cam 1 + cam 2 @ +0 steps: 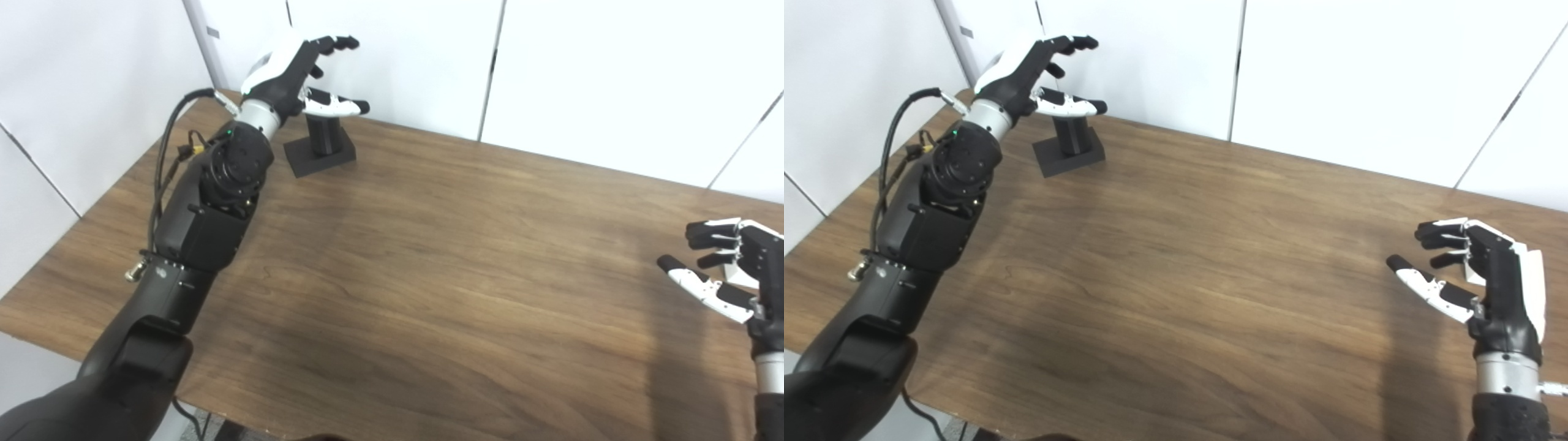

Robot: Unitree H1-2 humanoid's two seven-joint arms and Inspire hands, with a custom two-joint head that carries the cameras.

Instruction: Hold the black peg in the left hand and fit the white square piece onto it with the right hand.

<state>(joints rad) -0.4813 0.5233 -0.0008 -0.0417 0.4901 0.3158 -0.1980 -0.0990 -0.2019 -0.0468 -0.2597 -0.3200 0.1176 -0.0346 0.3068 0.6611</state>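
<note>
Left hand (300, 67) hovers spread above the black peg (321, 138), upright at the desk's (429, 245) far-left corner. Right hand (1488, 275) is spread too, likely hiding the white piece (732, 274). Risk: closing off-centre tips the peg.

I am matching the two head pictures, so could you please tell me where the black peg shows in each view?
Left eye view: the peg stands upper left of centre, near the table's far edge, just below the open left hand.
Right eye view: the peg sits further left, again under the left hand.
Shared landmark: the peg's square base on the table.
</note>
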